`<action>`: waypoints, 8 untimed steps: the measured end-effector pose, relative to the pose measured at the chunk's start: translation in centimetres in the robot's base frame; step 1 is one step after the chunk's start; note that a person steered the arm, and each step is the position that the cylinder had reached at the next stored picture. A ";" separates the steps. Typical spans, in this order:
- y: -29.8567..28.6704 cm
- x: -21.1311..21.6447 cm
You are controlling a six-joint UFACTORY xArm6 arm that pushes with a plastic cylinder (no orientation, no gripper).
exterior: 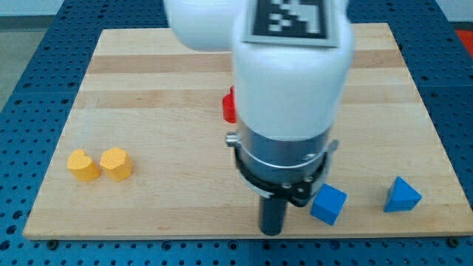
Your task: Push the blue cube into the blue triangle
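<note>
Blue cube (pixel 329 204) sits just right of my tip (pixel 271 232), near the board's bottom edge (pixel 185 235); no jaws here, only a bare rod gripping nothing; cube looks light, rigid, apt to slide or twist; push its left face squarely; blue triangle (pixel 402 196) lies further right, open board between; edge close below.

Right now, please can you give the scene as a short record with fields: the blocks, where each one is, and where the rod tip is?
board: pale wooden board
target pair: blue cube near the view's bottom, blue triangle to its right, apart
my tip: just left of the blue cube, touching cannot be told
yellow blocks: two, one and another, side by side at the view's left
red block: mostly hidden behind the arm, shape unclear
</note>
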State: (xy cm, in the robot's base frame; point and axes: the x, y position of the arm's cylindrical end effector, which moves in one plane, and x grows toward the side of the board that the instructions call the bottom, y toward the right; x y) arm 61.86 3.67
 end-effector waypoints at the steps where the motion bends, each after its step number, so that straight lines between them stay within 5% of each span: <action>1: 3.7 -0.7; 3: 8.6 -2.5; 5: 3.2 -3.8; 8: 4.0 -5.1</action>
State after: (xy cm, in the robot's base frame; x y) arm 56.76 7.67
